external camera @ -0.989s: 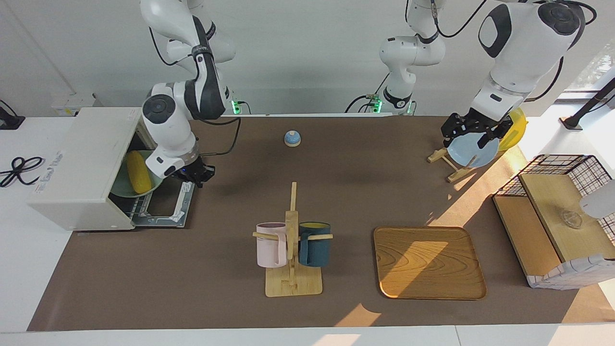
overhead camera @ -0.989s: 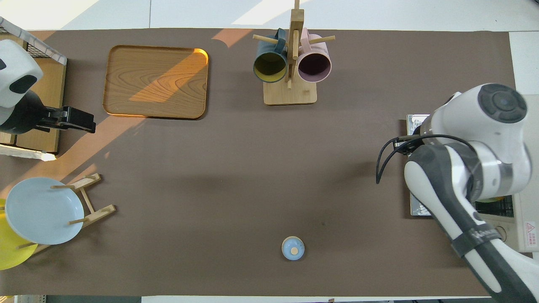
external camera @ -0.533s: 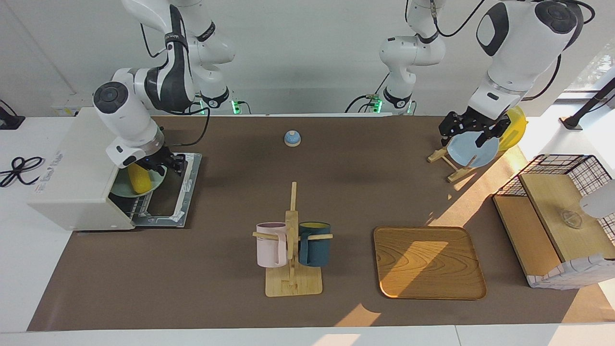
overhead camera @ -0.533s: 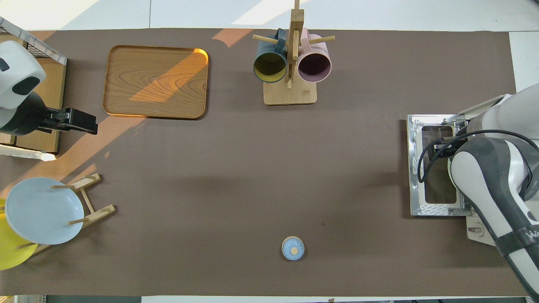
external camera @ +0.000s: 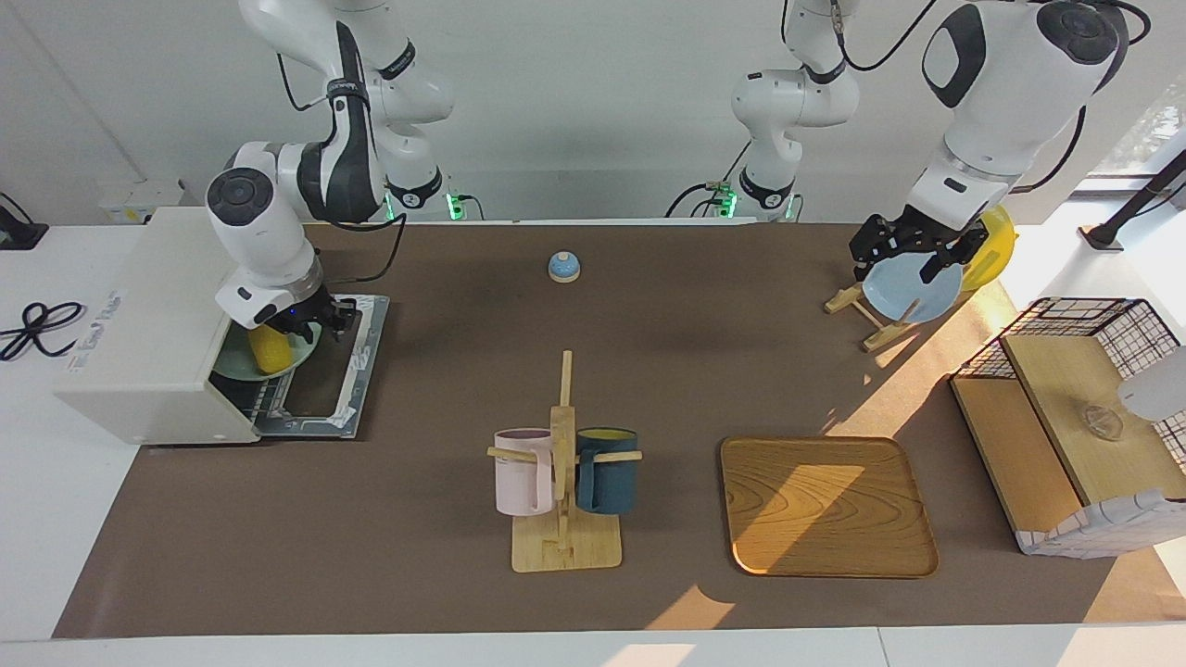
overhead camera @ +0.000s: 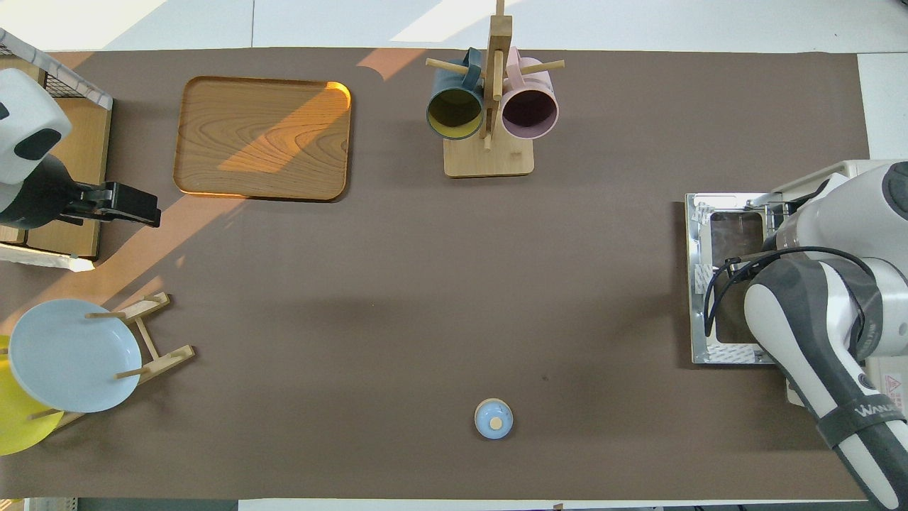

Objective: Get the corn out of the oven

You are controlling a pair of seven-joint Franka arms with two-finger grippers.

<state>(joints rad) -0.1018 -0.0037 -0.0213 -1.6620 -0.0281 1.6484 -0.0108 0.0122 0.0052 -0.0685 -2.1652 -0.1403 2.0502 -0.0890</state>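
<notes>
**Right hand arrives at corn in oven mouth**

The right hand (external camera: 295, 326) has swung from the door's outer edge to the bright yellow tapered plastic corn cob (external camera: 269, 348), which lies on a pale green plate (external camera: 295, 357) in the open white boxy toaster oven (external camera: 148, 324). Its fingers are apart and closing. Grasping appears imminent. The lowered glass door (external camera: 324, 380) leaves open withdrawal room over brown table (external camera: 371, 556). The left hand (external camera: 913, 252) waits, fingers apart, near the pale blue plate (external camera: 913, 287).

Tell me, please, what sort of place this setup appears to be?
Probably a robotics lab staged as a mock kitchen: two white robot arms work over a brown-covered table that holds a white boxy toaster oven with its door down, a wooden mug rack and a rectangular wooden tray.
</notes>
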